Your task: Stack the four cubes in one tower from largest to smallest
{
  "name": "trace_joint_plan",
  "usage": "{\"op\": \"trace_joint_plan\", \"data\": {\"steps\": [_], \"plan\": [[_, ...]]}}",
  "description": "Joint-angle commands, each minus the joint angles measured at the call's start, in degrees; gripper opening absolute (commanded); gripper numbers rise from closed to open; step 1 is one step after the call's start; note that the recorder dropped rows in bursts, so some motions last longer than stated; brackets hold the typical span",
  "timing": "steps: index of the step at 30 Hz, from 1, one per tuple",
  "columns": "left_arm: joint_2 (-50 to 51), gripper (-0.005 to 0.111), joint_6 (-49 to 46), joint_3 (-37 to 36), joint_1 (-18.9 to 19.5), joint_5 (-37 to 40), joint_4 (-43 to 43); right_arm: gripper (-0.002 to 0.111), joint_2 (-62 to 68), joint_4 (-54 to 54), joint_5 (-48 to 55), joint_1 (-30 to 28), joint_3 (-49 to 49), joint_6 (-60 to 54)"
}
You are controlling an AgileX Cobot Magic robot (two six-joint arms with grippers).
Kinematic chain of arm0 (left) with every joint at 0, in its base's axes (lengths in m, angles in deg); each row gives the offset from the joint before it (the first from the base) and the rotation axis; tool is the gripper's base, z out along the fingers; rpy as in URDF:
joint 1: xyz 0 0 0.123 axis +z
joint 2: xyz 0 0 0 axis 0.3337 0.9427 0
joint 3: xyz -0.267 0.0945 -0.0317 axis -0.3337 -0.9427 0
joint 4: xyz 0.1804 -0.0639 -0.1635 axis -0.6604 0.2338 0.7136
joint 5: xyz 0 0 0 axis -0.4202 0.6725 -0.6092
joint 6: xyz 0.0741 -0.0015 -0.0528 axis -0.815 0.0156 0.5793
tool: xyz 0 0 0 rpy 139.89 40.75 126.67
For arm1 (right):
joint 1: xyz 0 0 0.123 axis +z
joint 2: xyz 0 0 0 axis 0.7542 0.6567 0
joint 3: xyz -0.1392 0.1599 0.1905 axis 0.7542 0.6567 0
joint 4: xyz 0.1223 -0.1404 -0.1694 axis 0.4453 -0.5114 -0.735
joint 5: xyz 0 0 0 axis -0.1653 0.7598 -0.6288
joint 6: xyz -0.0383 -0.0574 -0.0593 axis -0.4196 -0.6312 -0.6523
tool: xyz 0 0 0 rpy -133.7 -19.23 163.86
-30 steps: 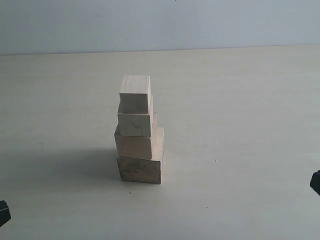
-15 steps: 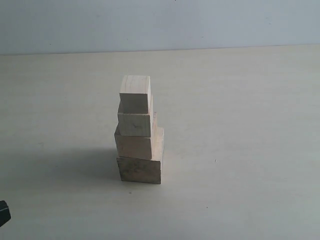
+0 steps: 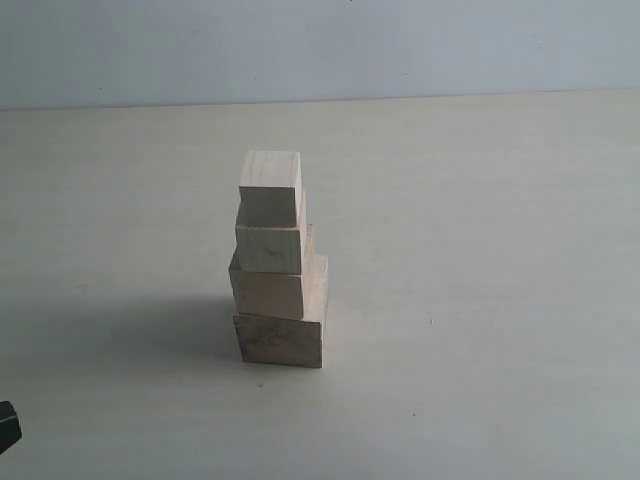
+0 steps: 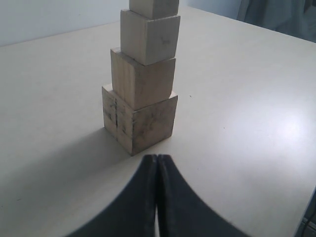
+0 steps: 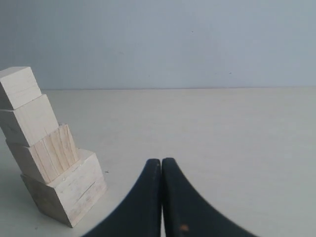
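So the tower [image 3: 278, 260] is standing roughly mid tabletop [image 3: 480, 250], a bit left of centre. All four are stacked: biggest cube [image 3: 280, 340] on the bottom, second cube [image 3: 268, 292] on it, third cube [image 3: 270, 247] next, smallest cube [image 3: 270, 185] on top. It's not a neat column. Each one sits toward the left side of the one below, so there's a little step showing on the right at every level.

There's loads of room around it, with bare tabletop on all sides. The far edge runs along a pale wall [image 3: 320, 45], well behind the stack. Only a small dark piece [image 3: 8, 425] pokes in at the near left corner, too little of it to say what it is.

The left hand [image 4: 157, 160] is fully closed, fingers pressed flat together with nothing between them. It points at the base of the tower, near it but not touching. The right hand [image 5: 161, 163] is the same: clamped together, empty, and clear of the stack.

The left wrist view gets in close: you can see dark smudgy marks on the biggest cube's face, but the smallest cube is cut off at the top. It also catches a grey shape [image 4: 281, 17] beyond the tabletop, can't tell what. The right wrist view shows all four cubes and the strong grain lines on the second one. The exterior view doesn't show the right hand at all.
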Motion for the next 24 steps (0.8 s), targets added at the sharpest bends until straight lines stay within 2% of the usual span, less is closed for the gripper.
{"op": "trace_joint_plan", "data": {"steps": [1, 20, 24], "plan": [[-0.4, 0.0, 0.1, 0.0, 0.1, -0.5, 0.3, 0.0, -0.4, 0.0, 0.1, -0.3, 0.3, 0.2], [-0.4, 0.0, 0.1, 0.0, 0.1, -0.5, 0.3, 0.0, -0.4, 0.0, 0.1, -0.3, 0.3, 0.2], [-0.4, 0.0, 0.1, 0.0, 0.1, -0.5, 0.3, 0.0, -0.4, 0.4, -0.1, -4.7, 0.3, 0.2]]}}
